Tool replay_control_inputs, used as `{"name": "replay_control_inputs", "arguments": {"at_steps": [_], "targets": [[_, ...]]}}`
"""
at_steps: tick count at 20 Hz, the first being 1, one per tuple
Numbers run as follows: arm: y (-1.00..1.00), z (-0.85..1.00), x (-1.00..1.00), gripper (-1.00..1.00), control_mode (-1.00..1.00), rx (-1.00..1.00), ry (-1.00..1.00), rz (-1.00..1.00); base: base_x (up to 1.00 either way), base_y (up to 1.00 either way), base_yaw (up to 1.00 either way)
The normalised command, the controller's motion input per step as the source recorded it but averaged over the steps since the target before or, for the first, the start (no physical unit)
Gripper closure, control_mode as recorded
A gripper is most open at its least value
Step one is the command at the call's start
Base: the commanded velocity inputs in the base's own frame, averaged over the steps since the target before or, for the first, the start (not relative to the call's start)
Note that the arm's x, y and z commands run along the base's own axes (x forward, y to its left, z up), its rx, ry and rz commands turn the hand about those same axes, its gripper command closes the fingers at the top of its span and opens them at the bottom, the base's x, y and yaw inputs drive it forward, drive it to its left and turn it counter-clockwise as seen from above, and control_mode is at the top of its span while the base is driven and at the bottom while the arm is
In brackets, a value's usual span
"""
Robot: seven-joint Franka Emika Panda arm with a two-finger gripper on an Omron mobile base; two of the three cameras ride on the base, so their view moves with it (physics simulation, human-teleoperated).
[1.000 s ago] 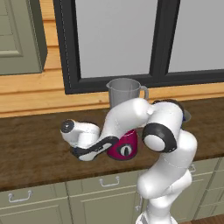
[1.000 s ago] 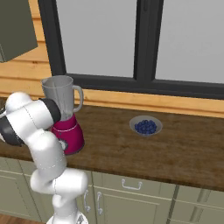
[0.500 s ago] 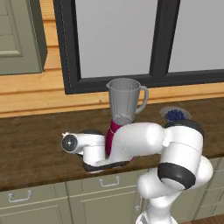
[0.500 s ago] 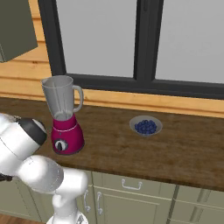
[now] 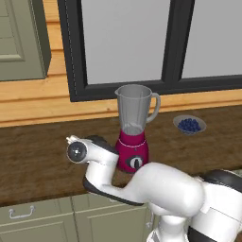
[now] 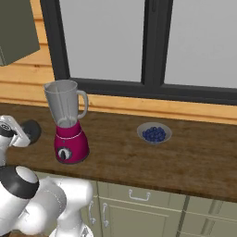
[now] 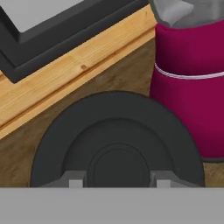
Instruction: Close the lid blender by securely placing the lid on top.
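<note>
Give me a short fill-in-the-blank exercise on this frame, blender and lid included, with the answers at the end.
1. The blender has a base coloured ____.
2. The jar's mouth is open; the lid is not yet on the ____.
3. The gripper is shut on the ____.
4. The bowl on the counter holds ____.

Answers: magenta; jar; lid; blueberries
</note>
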Motion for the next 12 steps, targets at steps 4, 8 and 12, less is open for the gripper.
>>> {"name": "replay_control_inputs", "arguments": {"at_steps": [4, 8, 12], "targets": [[0.0, 0.91, -0.29, 1.0, -1.0, 0.0, 0.01, 0.0, 0.0, 0.0, 0.0], [0.0, 0.7, -0.34, 1.0, -1.0, 0.0, 0.03, 0.03, 0.0, 0.0, 0.0], [0.0, 0.58, -0.33, 1.0, -1.0, 0.0, 0.04, 0.09, 0.0, 0.0, 0.0]]}}
